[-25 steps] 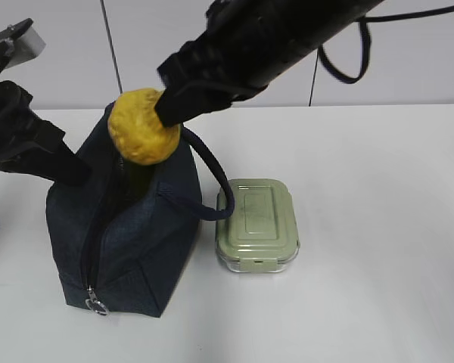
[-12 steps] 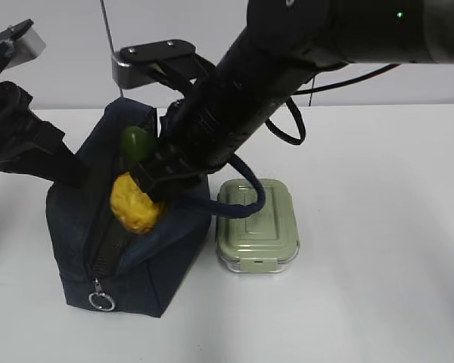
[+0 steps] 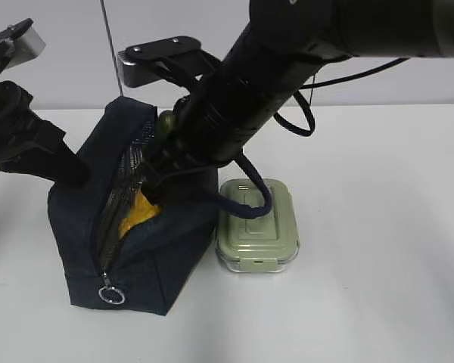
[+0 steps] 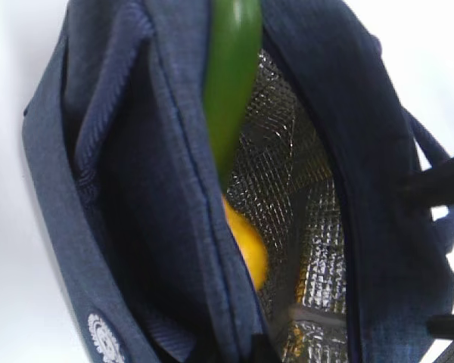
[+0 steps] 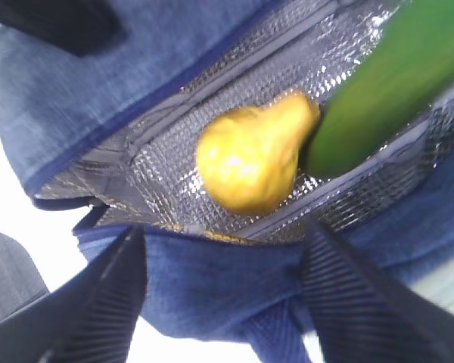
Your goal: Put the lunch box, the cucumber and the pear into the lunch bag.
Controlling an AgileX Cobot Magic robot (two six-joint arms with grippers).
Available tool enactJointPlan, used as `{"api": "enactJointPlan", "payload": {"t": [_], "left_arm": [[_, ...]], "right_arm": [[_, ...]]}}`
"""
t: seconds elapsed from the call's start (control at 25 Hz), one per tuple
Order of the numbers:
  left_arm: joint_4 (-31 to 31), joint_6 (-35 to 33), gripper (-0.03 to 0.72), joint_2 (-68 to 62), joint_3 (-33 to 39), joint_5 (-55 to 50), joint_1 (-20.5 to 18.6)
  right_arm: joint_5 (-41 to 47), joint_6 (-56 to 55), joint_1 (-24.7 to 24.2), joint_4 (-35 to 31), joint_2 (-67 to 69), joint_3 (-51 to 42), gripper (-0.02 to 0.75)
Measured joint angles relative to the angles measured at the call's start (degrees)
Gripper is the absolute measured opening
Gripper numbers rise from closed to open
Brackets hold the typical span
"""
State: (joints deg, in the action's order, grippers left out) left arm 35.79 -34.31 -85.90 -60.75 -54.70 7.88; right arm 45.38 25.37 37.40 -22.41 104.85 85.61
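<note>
Pear (image 5: 250, 159) loose inside bag (image 3: 166, 249) against the silver lining, cucumber (image 5: 378, 91) slanted beside it. Right gripper (image 5: 223, 283) spread wide, empty, just over the opening. Left gripper (image 3: 64, 170) at bag's left edge; grip state unclear. Box (image 3: 259, 225) on table beside bag. Risk: handle draped over the box could snag the withdrawing arm and tip the bag.

My right arm (image 3: 287, 68) is matte black and bulky, with a black cable looping beside it and a grey camera bracket above my wrist. My gripper fingers (image 5: 106, 302) are black, finely ribbed. My left arm (image 3: 23, 140) is black too, angular, capped by a pale grey block.
</note>
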Motion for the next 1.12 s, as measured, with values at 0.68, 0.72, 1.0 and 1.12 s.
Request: {"api": "enactJointPlan", "payload": {"t": [0.68, 0.72, 1.0, 1.12], "left_arm": [[-0.06, 0.05, 0.021, 0.00, 0.00, -0.10, 0.00], [-0.06, 0.05, 0.021, 0.00, 0.00, -0.10, 0.00], [-0.06, 0.05, 0.021, 0.00, 0.00, -0.22, 0.00], [-0.06, 0.05, 0.021, 0.00, 0.00, -0.46, 0.00]], "right_arm": [[1.66, -10.27, -17.33, -1.55, -5.51, -5.59, 0.467], [2.21, -6.07, -20.03, -6.26, -5.51, -7.37, 0.466], [7.47, 18.55, -34.19, -36.50, -2.74, -19.64, 0.465], [13.18, 24.99, -35.68, -43.27, 2.79, -19.97, 0.465]]}}
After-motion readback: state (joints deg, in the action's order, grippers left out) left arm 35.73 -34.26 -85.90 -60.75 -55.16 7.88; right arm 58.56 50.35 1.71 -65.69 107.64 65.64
